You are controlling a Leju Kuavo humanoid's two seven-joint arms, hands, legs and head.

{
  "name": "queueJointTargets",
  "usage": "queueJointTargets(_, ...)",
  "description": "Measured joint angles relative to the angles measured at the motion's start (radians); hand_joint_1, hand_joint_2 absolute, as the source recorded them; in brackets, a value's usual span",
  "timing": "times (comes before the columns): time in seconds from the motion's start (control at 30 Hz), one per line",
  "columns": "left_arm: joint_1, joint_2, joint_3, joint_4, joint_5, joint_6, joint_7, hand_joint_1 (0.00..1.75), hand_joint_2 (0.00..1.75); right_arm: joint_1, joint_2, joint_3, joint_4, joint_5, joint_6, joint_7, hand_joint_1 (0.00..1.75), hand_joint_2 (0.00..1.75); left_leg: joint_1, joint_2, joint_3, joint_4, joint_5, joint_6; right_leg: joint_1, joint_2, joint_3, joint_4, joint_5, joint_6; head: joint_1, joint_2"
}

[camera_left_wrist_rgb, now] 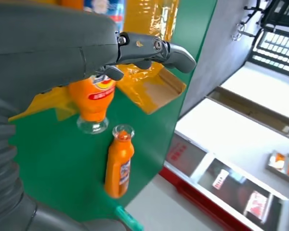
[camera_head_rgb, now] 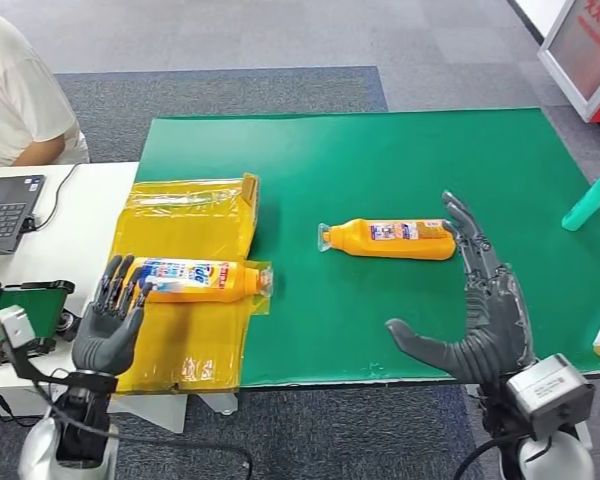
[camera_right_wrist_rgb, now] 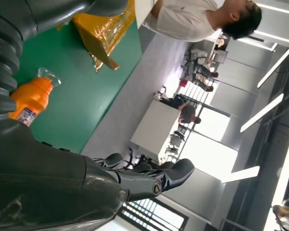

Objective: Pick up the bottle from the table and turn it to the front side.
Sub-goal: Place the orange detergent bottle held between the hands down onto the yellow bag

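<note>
- Right hand — fingers spread, holding nothing; bottle lies on its side at its fingertips, on green mat.
- Left hand — fingers apart, empty, beside second bottle on yellow bag.

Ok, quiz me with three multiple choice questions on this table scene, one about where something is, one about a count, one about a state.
1. What does the bottle beside the left hand lie on?
A. yellow plastic bag
B. laptop
C. floor

2. How many orange bottles lie on the table?
A. one
B. two
C. four

3. How is the right hand?
A. gripping a bottle
B. open, holding nothing
C. resting on the laptop

Answers:
1 A, the yellow plastic bag spreads under it.
2 B, a second bottle lies on the green mat.
3 B, its fingers are spread beside that bottle's base.
</note>
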Motion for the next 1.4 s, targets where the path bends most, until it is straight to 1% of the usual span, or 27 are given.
queueJointTargets(0.1,0.051,0.019,0.012,-0.047,0.039,-0.006,0.007,0.00,1.75,0.008,-0.022,-0.003,0.028,-0.007,0.000,-0.006,0.00,1.75,0.000,0.000,0.000,0.000,0.000,0.000,0.000,0.000,0.000,0.000,-0.001,0.000,0.000,0.000)
queueJointTargets(0.23,0.102,0.050,0.021,-0.107,0.046,-0.022,0.000,0.00,1.75,0.016,-0.043,-0.009,0.044,0.002,-0.013,0.013,0.00,1.75,0.000,0.000,0.000,0.000,-0.001,0.000,0.000,0.000,0.001,0.000,-0.001,0.000,0.000,0.000)
queueJointTargets(0.3,0.151,0.073,0.045,-0.164,0.029,-0.057,-0.008,0.00,1.75,0.031,-0.055,-0.027,0.044,0.004,-0.029,0.019,0.00,1.75,0.000,0.000,0.000,0.000,-0.001,0.000,0.000,0.000,0.001,0.000,-0.001,0.000,0.000,0.000)
queueJointTargets(0.37,0.202,0.079,0.105,-0.228,0.008,-0.130,-0.005,0.00,1.75,0.051,-0.067,-0.064,0.032,-0.003,-0.043,0.013,0.00,1.75,0.000,0.000,0.000,0.000,-0.002,0.000,0.000,0.000,0.000,0.000,-0.002,0.001,0.000,0.000)
queueJointTargets(0.43,0.228,0.063,0.194,-0.277,-0.005,-0.214,0.006,0.00,1.75,0.064,-0.073,-0.106,0.011,-0.011,-0.045,0.003,0.00,1.75,0.000,0.000,0.000,0.000,-0.002,0.000,0.000,0.000,0.001,0.000,-0.002,0.001,0.000,0.000)
queueJointTargets(0.47,0.229,0.046,0.246,-0.297,-0.019,-0.244,0.009,0.00,1.75,0.066,-0.074,-0.125,0.000,-0.012,-0.043,0.003,0.00,1.75,0.000,0.000,0.000,0.000,-0.003,0.000,0.000,0.000,0.001,0.000,-0.002,0.001,0.000,0.000)
queueJointTargets(0.53,0.222,0.007,0.346,-0.335,-0.074,-0.268,-0.001,0.00,1.75,0.070,-0.073,-0.152,-0.024,-0.003,-0.035,0.014,0.00,1.75,0.000,0.000,0.001,0.000,-0.003,0.000,0.000,0.000,0.001,0.000,-0.002,0.001,0.000,0.000)
queueJointTargets(0.57,0.218,-0.012,0.388,-0.354,-0.109,-0.265,-0.012,0.00,1.75,0.073,-0.071,-0.159,-0.035,0.005,-0.031,0.024,0.00,1.75,0.000,0.000,0.001,0.000,-0.003,0.000,0.000,0.000,0.001,0.000,-0.002,0.001,0.000,0.000)
queueJointTargets(0.63,0.217,-0.038,0.446,-0.391,-0.179,-0.238,-0.037,0.00,1.75,0.085,-0.063,-0.166,-0.051,0.020,-0.023,0.041,0.00,1.75,0.000,0.000,0.001,0.000,-0.003,0.000,0.000,0.000,0.001,0.000,-0.002,0.001,0.000,0.000)
queueJointTargets(0.7,0.225,-0.057,0.469,-0.432,-0.231,-0.192,-0.057,0.00,1.75,0.102,-0.054,-0.172,-0.062,0.030,-0.019,0.050,0.00,1.75,0.000,0.000,0.001,0.000,-0.003,0.000,0.000,0.000,0.001,0.000,-0.002,0.001,0.000,0.000)
queueJointTargets(0.83,0.256,-0.084,0.467,-0.506,-0.295,-0.107,-0.071,0.00,1.75,0.149,-0.040,-0.196,-0.082,0.024,-0.012,0.041,0.00,1.75,0.000,0.000,0.001,0.000,-0.003,0.000,0.000,0.000,0.001,0.000,-0.003,0.001,0.000,0.000)
queueJointTargets(1.03,0.298,-0.107,0.415,-0.576,-0.421,-0.010,-0.081,0.00,1.75,0.198,-0.014,-0.258,-0.095,-0.009,0.028,0.024,0.00,1.75,0.000,0.000,0.002,0.000,-0.004,0.000,0.000,0.000,0.001,0.000,-0.003,0.001,0.000,0.000)
queueJointTargets(1.23,0.314,-0.115,0.326,-0.605,-0.552,0.088,-0.108,0.00,1.75,0.224,0.004,-0.325,-0.095,-0.025,0.063,0.008,0.00,1.75,0.000,0.000,0.002,0.000,-0.004,0.000,0.000,0.000,0.002,0.000,-0.003,0.001,0.000,0.000)
queueJointTargets(1.4,0.295,-0.119,0.250,-0.603,-0.632,0.136,-0.139,0.00,1.75,0.219,0.018,-0.392,-0.091,-0.032,0.095,0.004,0.00,1.75,0.000,0.000,0.002,0.000,-0.004,0.000,0.000,0.000,0.002,0.000,-0.002,0.001,0.000,0.000)
